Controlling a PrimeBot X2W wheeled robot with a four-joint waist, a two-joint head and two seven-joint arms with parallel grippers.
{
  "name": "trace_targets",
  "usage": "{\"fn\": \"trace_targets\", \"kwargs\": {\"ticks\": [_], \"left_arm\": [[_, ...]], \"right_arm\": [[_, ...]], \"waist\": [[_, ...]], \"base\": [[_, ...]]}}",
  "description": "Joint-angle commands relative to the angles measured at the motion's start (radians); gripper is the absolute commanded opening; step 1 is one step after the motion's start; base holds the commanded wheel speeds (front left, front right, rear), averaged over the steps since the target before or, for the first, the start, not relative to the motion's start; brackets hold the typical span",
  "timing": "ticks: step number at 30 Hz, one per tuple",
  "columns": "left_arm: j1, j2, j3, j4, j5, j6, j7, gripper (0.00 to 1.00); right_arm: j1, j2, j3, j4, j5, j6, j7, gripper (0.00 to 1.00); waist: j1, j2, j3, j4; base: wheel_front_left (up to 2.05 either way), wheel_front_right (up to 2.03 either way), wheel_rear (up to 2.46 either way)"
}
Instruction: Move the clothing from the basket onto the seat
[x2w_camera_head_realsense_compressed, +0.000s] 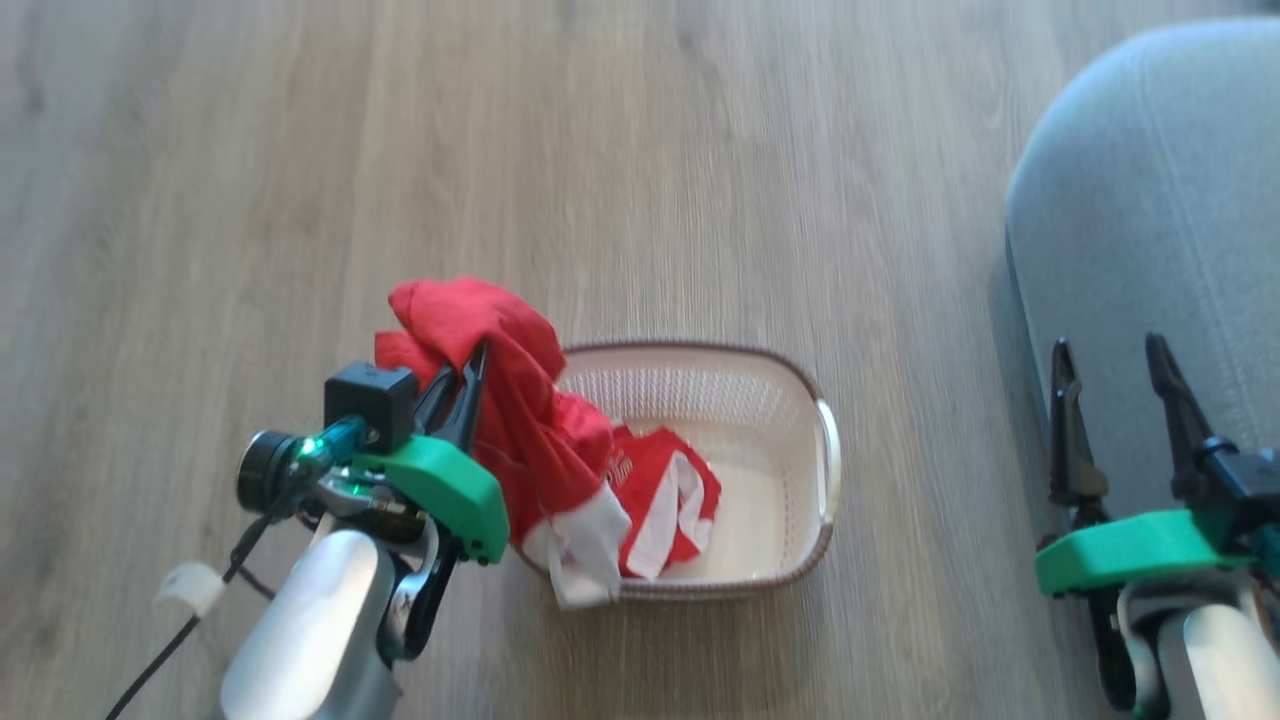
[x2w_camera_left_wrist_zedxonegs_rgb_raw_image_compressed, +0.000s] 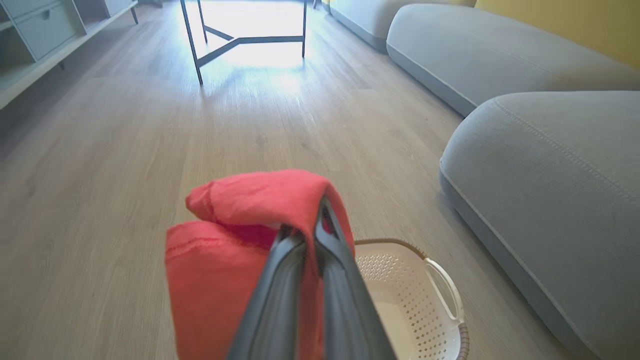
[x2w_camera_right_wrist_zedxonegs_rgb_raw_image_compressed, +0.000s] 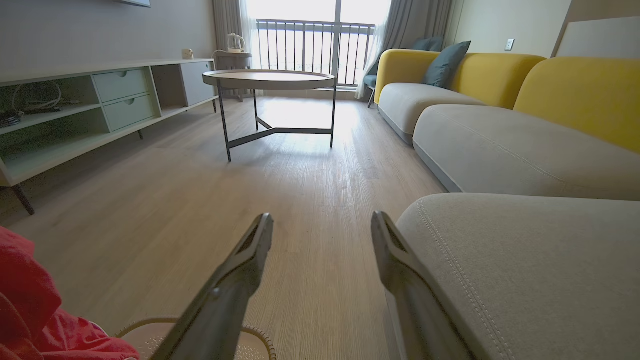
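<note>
While the left tool (x2w_camera_head_realsense_compressed: 478, 352) is clamped on the red clothing (x2w_camera_head_realsense_compressed: 530, 420), whose hem trails into the basket (x2w_camera_head_realsense_compressed: 700, 385), apparently over a second garment (x2w_camera_head_realsense_compressed: 665, 490), the right tool (x2w_camera_head_realsense_compressed: 1108, 352) gapes empty beside the seat (x2w_camera_head_realsense_compressed: 1150, 200). Lift until the hem clears the basket, then swing right.

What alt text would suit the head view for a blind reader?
The left gripper, shut on red clothing, holds it partly out of a cream basket on a wood floor. The open right gripper hangs near a grey seat.
</note>
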Motion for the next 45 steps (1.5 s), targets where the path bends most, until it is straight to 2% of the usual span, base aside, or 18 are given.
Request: {"fn": "trace_targets", "kwargs": {"ticks": [1, 11, 16, 21, 24, 36, 45], "left_arm": [[-0.021, 0.025, 0.041, -0.05, -0.012, 0.014, 0.001, 0.0], [-0.049, 0.072, 0.063, -0.131, -0.02, 0.026, 0.055, 0.0], [-0.091, 0.076, 0.046, -0.171, -0.011, 0.021, 0.091, 0.0], [-0.139, 0.068, 0.023, -0.187, -0.003, 0.01, 0.11, 0.0], [-0.168, 0.053, 0.004, -0.194, 0.001, 0.003, 0.119, 0.0], [-0.238, -0.012, -0.073, -0.177, 0.014, -0.015, 0.126, 0.0], [-0.257, -0.047, -0.131, -0.164, 0.011, -0.024, 0.127, 0.0]], "right_arm": [[0.006, -0.023, 0.023, -0.028, 0.003, 0.007, -0.005, 1.0], [0.007, -0.056, 0.124, -0.021, 0.005, 0.007, -0.005, 1.0], [-0.058, -0.083, 0.258, 0.016, 0.005, 0.007, -0.005, 1.0], [-0.178, -0.099, 0.471, 0.088, 0.008, 0.007, -0.005, 1.0], [-0.258, -0.089, 0.551, 0.142, 0.019, 0.007, -0.005, 1.0], [-0.488, -0.013, 0.751, 0.317, 0.062, 0.007, -0.005, 1.0], [-0.562, 0.025, 0.791, 0.384, 0.083, 0.007, -0.005, 1.0]], "waist": [[0.0001, -0.0001, -0.051, 0.019], [0.0001, -0.0001, -0.083, 0.038], [0.0001, -0.0001, -0.07, 0.048], [0.0001, -0.0001, -0.053, 0.06], [0.0001, -0.0001, -0.046, 0.072], [0.0001, -0.0001, -0.041, 0.111], [0.0001, -0.0001, -0.052, 0.122]], "base": [[0.0, 0.0, 0.0], [0.0, 0.0, 0.0], [0.0, 0.0, 0.0], [0.0, 0.0, 0.0], [0.0, 0.0, 0.0], [0.0, 0.0, 0.0], [0.0, 0.0, 0.0]]}}
